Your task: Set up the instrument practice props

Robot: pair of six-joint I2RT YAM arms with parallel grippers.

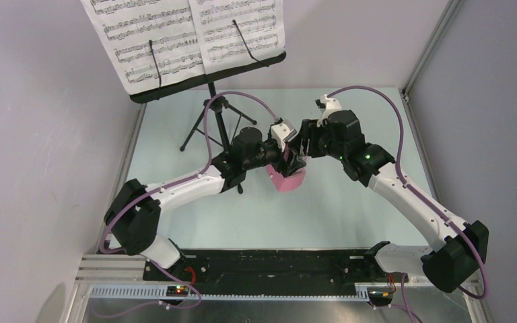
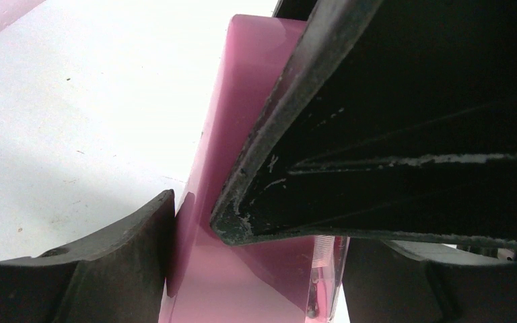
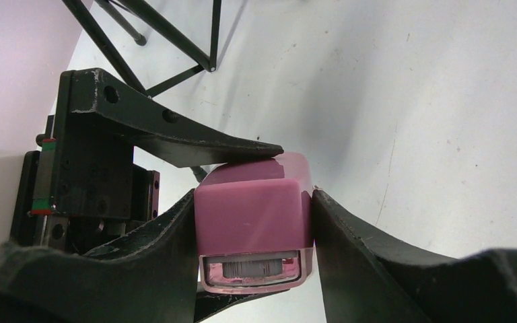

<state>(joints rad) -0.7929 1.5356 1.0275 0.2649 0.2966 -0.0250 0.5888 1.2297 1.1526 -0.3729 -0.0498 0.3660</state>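
Top view: a small pink pyramid metronome [image 1: 287,179] is held above the bench, near the black tripod music stand [image 1: 210,128]. Left wrist: the left hand [image 2: 259,229] straddles its glossy pink body; whether it grips cannot be told. Right wrist: the right hand [image 3: 254,202] is clamped on its sides, pink top end nearest the camera.

Pink, black and white over a pale worktop.
The metronome [image 3: 252,215] is glossy solid pink with a clear panel. The music stand [image 1: 209,76] is black, and its pages [image 1: 175,33] are white, lined with black printed staves and notes. The worktop [image 1: 350,208] is a pale greenish white. The robot arms [image 1: 182,188] are white with black joints, and their cables [image 1: 207,134] are purple.
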